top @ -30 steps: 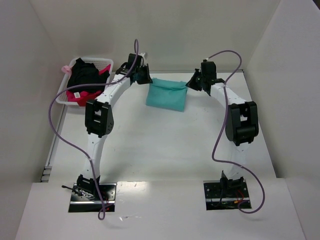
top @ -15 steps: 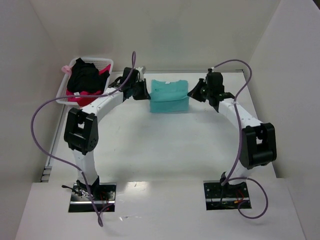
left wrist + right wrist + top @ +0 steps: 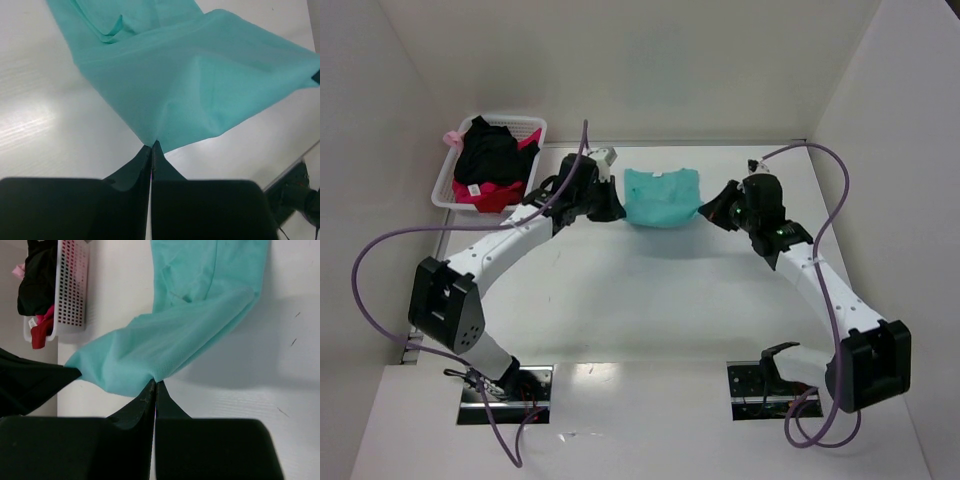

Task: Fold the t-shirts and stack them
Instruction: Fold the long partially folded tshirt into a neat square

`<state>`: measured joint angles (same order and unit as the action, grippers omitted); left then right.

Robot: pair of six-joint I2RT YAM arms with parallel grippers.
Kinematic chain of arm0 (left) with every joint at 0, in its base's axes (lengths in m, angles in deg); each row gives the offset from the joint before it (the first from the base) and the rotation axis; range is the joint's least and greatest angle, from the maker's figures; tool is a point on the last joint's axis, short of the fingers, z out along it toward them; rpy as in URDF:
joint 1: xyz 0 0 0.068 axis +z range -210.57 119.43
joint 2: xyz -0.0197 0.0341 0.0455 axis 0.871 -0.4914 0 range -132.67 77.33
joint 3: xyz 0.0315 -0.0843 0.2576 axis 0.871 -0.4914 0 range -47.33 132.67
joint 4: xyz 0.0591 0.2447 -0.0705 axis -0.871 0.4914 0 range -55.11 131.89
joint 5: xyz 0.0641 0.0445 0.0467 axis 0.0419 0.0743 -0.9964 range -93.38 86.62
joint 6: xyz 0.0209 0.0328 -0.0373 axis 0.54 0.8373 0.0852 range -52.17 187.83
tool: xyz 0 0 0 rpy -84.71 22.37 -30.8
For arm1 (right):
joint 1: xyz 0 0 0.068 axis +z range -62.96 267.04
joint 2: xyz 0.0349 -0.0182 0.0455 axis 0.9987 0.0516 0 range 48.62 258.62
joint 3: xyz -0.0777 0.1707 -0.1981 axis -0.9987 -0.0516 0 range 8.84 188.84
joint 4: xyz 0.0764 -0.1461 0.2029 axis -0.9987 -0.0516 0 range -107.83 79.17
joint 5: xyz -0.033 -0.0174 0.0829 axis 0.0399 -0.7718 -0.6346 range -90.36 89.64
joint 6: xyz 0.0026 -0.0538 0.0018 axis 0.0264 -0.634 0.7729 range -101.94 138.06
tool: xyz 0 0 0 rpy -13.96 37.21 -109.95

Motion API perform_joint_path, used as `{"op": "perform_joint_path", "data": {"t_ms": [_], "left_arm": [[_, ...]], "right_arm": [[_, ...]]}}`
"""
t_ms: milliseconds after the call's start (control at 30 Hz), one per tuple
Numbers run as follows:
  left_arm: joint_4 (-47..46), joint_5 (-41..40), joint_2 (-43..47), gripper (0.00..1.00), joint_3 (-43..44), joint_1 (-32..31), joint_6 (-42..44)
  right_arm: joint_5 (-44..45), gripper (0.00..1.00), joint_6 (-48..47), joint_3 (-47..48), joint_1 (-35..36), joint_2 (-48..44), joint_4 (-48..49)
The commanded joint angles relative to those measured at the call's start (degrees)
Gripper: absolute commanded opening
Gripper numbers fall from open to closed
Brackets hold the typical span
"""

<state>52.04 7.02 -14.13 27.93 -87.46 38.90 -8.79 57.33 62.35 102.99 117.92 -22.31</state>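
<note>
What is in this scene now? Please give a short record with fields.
shirt: teal fabric t-shirt, partly folded, on white table
left gripper: shut on one raised shirt corner
right gripper: shut on the other raised corner
basket: white perforated plastic basket, far left, holding black and red clothes

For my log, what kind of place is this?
Probably a robot lab test cell: white table between plain walls, white plastic basket of clothes, teal cloth t-shirt held by left gripper and right gripper.
</note>
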Motion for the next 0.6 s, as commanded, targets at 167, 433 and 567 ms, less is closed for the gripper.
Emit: {"op": "perform_joint_path", "data": {"t_ms": [167,433,567], "left_arm": [[2.4,-3.1,9.7,0.00,-3.9,-3.3,-3.1],[4.2,-6.0,8.2,0.00,0.5,-3.3,-1.5],[4.2,-6.0,2.0,0.00,5.4,-3.3,-0.3]], "right_arm": [[2.9,0.00,2.5,-2.2,2.4,-9.2,-6.0],[6.9,0.00,3.1,-0.7,2.4,-8.2,-7.1],[9.3,0.00,1.9,2.4,2.4,-3.0,-5.1]]}}
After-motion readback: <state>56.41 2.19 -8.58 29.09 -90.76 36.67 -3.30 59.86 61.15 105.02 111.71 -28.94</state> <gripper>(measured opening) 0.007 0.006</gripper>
